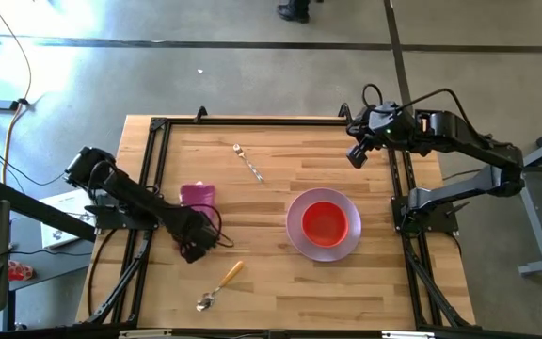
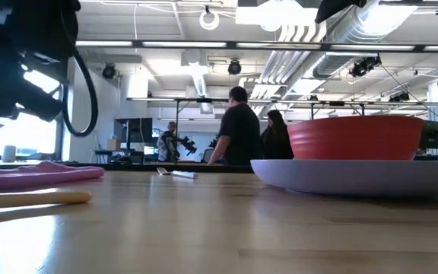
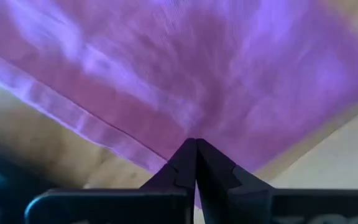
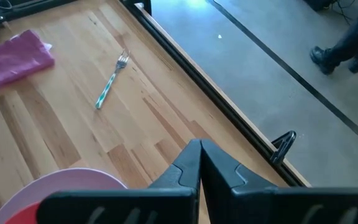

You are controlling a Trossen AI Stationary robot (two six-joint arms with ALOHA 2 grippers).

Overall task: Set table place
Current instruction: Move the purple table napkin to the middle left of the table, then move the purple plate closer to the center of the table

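The magenta napkin [image 1: 198, 194] lies flat left of the table's centre and fills the left wrist view [image 3: 185, 68]. My left gripper [image 1: 194, 243] is shut at its near corner. The lilac plate [image 1: 296, 243] sits right of centre with the red bowl [image 1: 325, 223] standing in it; the low view shows both, plate [image 2: 356, 176] and bowl [image 2: 356, 137]. The fork [image 1: 248, 163] lies flat near the far edge, the wooden-handled spoon [image 1: 219, 285] flat near the near edge. My right gripper [image 1: 357, 155] is shut and hovers over the far right corner, touching nothing. My left gripper is shut at the napkin's near corner [image 3: 166, 163], where two hems run together behind the fingertips [image 3: 185, 163]. The fingertips themselves hide the pinch. It comes from the left side, pointing nearly straight down. The rest of the napkin [image 2: 36, 173] lies spread flat on the table.
A black frame [image 1: 154, 179] runs along the tabletop's left, far and right edges. Bare wood lies between napkin and plate and along the near edge right of the spoon. People stand in the room beyond the far edge [image 2: 242, 125].
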